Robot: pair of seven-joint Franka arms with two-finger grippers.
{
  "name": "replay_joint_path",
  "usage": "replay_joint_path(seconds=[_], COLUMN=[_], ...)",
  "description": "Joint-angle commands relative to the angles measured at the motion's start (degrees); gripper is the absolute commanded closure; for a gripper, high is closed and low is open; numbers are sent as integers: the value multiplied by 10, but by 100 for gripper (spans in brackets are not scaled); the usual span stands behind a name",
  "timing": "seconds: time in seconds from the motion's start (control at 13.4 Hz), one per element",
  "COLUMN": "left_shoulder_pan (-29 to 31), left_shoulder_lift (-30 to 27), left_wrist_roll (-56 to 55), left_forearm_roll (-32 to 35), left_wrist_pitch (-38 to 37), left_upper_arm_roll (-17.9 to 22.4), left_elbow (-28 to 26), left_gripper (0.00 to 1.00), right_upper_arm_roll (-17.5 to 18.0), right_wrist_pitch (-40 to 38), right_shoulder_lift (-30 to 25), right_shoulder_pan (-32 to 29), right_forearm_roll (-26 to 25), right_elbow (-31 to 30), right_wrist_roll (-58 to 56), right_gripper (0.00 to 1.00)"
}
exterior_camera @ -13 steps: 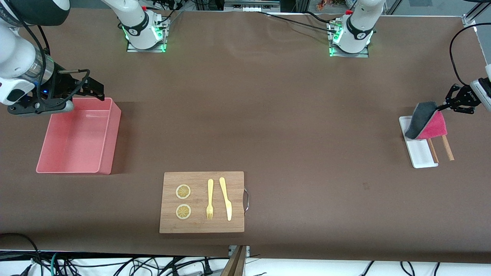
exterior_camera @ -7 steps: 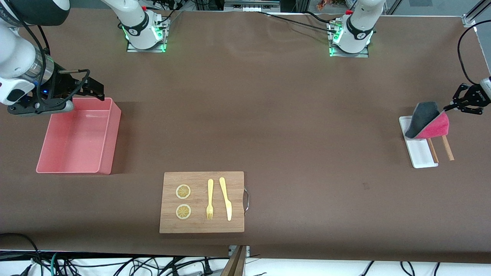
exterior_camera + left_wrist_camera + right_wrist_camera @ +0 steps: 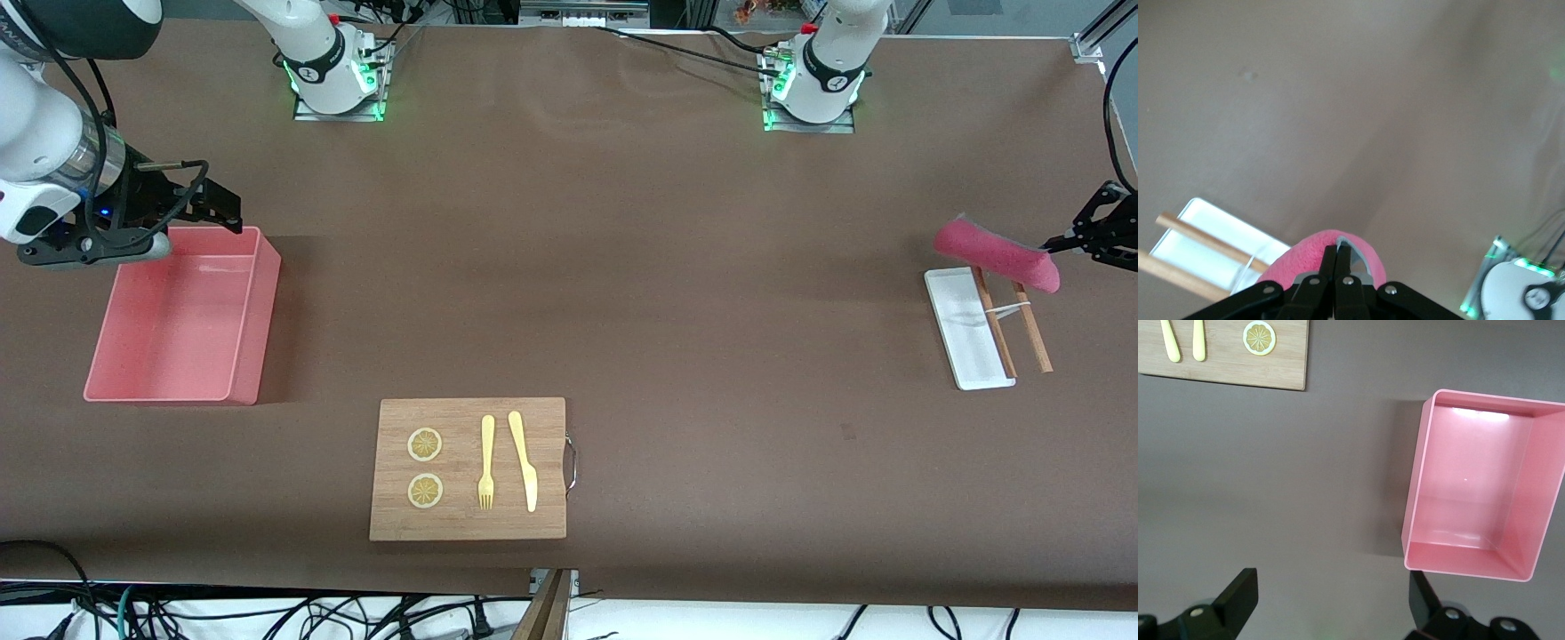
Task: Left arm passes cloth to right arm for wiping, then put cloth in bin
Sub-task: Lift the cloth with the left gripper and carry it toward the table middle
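Note:
The cloth (image 3: 996, 252) shows its magenta-pink face and hangs as a roll in the air over the white tray's end nearest the robots. My left gripper (image 3: 1056, 241) is shut on the cloth's edge at the left arm's end of the table. In the left wrist view the gripper (image 3: 1339, 251) pinches the cloth (image 3: 1313, 253) between closed fingers. The pink bin (image 3: 178, 329) stands empty at the right arm's end. My right gripper (image 3: 228, 207) waits open over the bin's rim nearest the robots. It is also open in the right wrist view (image 3: 1331, 593), beside the bin (image 3: 1418, 487).
A small white tray (image 3: 965, 342) with two wooden chopsticks (image 3: 1031, 333) lies under the cloth. A wooden cutting board (image 3: 468, 524) with two lemon slices, a yellow fork and a knife lies near the front edge. The tray (image 3: 1218, 240) also shows in the left wrist view.
My left gripper has pulled the cloth up and toward the left arm's end of the table. The cloth has left the tray and swung pink face out, uncovering the chopsticks. The right arm has not moved.

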Motion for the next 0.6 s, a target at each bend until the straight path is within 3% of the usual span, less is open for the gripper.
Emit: replay_joint_path(seconds=[0.0, 0.3, 0.52], left_shoulder_pan=[0, -4, -80], left_shoulder_lift=[6, 7, 18], left_wrist_roll=[-136, -352, -425], left_forearm_roll=[27, 28, 28], left_wrist_pitch=[-55, -67, -54], left_upper_arm_roll=[-67, -183, -201], left_elbow=[59, 80, 81], left_gripper=[100, 100, 100], right_upper_arm_roll=[5, 4, 4], right_wrist_pitch=[-5, -4, -1], right_shoulder_lift=[0, 3, 3], right_shoulder_pan=[-4, -5, -8], right_forearm_roll=[-1, -6, -7], right_elbow=[10, 10, 10], right_wrist_roll=[-9, -10, -10], right_gripper=[0, 0, 0])
